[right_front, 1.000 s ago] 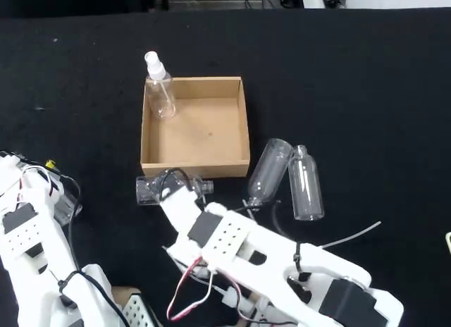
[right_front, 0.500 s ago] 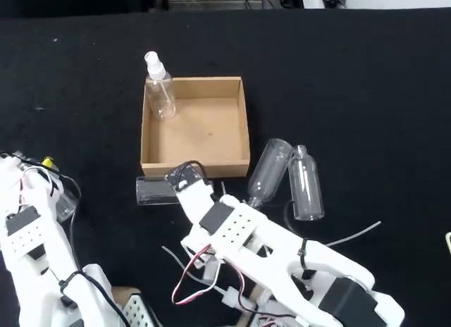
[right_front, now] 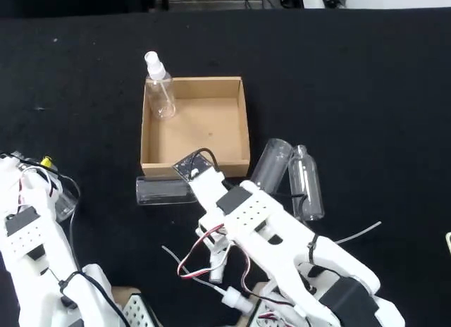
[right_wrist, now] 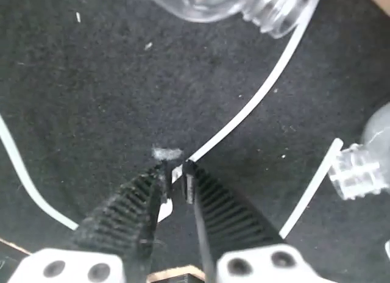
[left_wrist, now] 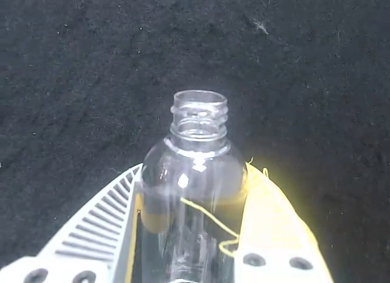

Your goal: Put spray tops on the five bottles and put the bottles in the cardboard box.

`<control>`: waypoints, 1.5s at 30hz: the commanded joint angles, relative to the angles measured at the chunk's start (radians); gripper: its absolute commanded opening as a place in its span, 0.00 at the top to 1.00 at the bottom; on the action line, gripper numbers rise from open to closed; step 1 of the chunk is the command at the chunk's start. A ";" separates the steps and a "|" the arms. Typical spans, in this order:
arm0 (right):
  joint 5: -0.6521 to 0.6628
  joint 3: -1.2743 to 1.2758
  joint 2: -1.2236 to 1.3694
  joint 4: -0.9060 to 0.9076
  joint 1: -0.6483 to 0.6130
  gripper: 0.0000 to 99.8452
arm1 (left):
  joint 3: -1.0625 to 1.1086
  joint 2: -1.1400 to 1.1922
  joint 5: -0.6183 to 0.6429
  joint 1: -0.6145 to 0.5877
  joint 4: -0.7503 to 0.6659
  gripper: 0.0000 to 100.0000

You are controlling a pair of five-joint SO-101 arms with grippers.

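Your right arm leans low beside the front wall of the cardboard box (right_front: 244,122), where one capped bottle (right_front: 161,94) stands in the far corner. A careless lift could catch that wall and shove the box. It could also nudge the lying bottle (right_front: 158,190) just in front of the box, and a round bottle on its side would likely roll away. The thin dip tube (right_wrist: 247,112) is the touchiest part. It looks springy, so it may slip from the grip, bend, or sweep against the bottle neck (right_wrist: 271,11) near its far end. Your left gripper (left_wrist: 194,170) is clenched around the shoulders of an open bottle (left_wrist: 198,143) with no spray top, held above the black table (left_wrist: 73,63) at the near left. Your right gripper (right_wrist: 175,170) is down at the table with its jaws nearly together, pinching the dip tube between the tips. You cannot tell whether a spray head is attached.
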 commanded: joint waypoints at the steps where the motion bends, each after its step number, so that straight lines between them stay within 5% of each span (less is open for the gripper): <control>1: 0.012 -0.061 -0.008 -0.003 0.018 0.97 | -0.015 -0.029 0.006 -0.008 -0.020 0.97; 5: 0.091 -0.151 -0.008 0.103 0.018 0.97 | -0.012 -0.029 0.006 -0.008 -0.020 0.97; 10: 0.532 -0.255 -0.002 0.301 0.015 0.96 | -0.012 -0.029 0.006 -0.008 -0.020 0.97; 14: 0.790 -0.306 -0.008 0.471 0.043 0.84 | -0.013 -0.029 0.006 -0.010 -0.020 0.97; 18: 0.982 -0.302 -0.008 0.440 0.075 0.71 | -0.016 -0.029 0.006 -0.010 -0.020 0.97; 29: 1.330 -0.214 -0.062 0.397 0.071 0.70 | -0.021 -0.028 0.014 -0.050 -0.018 0.97; 45: 1.292 0.087 -0.285 0.215 -0.311 0.70 | -0.021 -0.020 0.014 -0.050 -0.017 0.97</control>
